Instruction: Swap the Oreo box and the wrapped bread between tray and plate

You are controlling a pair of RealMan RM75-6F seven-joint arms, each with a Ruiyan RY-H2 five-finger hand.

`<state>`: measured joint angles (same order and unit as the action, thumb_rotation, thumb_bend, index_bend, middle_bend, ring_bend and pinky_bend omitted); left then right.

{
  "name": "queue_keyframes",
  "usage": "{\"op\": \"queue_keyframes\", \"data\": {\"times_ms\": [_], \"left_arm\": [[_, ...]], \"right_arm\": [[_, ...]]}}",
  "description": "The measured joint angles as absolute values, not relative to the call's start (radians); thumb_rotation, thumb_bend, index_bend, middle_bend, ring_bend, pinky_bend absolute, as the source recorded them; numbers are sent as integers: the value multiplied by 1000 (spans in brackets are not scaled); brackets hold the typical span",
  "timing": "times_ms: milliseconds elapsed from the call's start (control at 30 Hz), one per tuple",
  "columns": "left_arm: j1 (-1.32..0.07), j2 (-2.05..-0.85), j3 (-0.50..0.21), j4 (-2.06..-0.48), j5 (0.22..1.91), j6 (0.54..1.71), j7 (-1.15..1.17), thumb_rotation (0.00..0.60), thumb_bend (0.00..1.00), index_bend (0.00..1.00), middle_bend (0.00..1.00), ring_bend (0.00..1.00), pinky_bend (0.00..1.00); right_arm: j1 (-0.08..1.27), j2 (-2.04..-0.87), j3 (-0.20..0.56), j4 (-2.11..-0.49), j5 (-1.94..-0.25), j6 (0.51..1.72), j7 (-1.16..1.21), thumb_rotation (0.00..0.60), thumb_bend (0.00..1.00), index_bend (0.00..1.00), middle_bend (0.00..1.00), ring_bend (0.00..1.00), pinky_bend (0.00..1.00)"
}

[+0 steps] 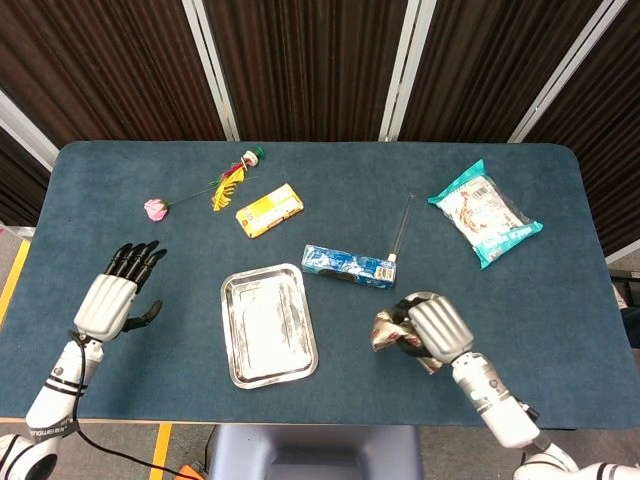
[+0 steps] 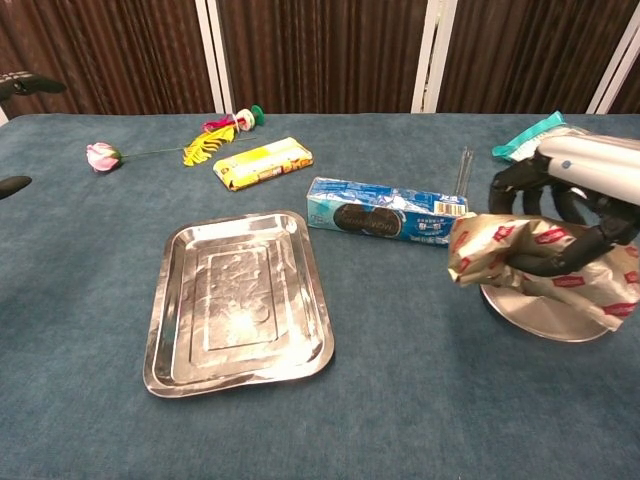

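Observation:
My right hand [image 1: 432, 328] [image 2: 570, 200] grips the wrapped bread [image 2: 500, 252] [image 1: 384, 331], a gold packet with red labels, and holds it lifted above the round metal plate [image 2: 545, 318]. In the head view the hand and bread hide most of the plate. The blue Oreo box [image 1: 349, 266] [image 2: 385, 211] lies flat on the table between the plate and the empty steel tray [image 1: 268, 323] [image 2: 240, 302]. My left hand [image 1: 112, 298] hovers open at the table's left side, far from all of these; the chest view shows only its fingertips [image 2: 18, 84] at the left edge.
A yellow snack box [image 1: 269, 209] [image 2: 262, 162], a pink rose [image 1: 156, 208] [image 2: 101, 155] and a yellow feather toy [image 1: 229, 185] lie at the back left. A clear rod [image 1: 402, 228] lies behind the Oreo box. A teal snack bag [image 1: 484, 213] sits at the back right.

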<state>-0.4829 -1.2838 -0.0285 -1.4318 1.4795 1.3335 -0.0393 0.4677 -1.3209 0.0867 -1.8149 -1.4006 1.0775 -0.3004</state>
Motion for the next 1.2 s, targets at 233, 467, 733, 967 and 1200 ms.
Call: {"op": "queue_keyframes", "data": {"times_ms": [233,467,733,967,1200], "left_arm": [[-468,-1280,-39,-1431,1479,1332,-36,600,379,0,0,0,0],[-458,-1268,-52,-1420,1470,1324,-76,600,380,0,0,0,0],[-461,-1256,-58,-1418,1487,1299,-101,600,380,0,0,0,0],[-462,-1264,-63,-1400,1494,1290,-104,600,379,0,0,0,0],[-460,-1262,-67,-1376,1476,1262,-108,600,380,0,0,0,0]], "right_arm": [[558,-1431,90,-1772,-1308,929,-373,600,450,2,62,69,238],[595,-1384,84,-1819,-1240,859,-346,600,189,0,0,0,64],[560,-1218,154,-1879,-1267,911,-32,600,181,0,0,0,28],[649,-1230,242,-1804,-1101,889,-55,600,181,0,0,0,28],[858,-1402,262,-1587,-738,840,-350,600,181,0,0,0,28]]}}
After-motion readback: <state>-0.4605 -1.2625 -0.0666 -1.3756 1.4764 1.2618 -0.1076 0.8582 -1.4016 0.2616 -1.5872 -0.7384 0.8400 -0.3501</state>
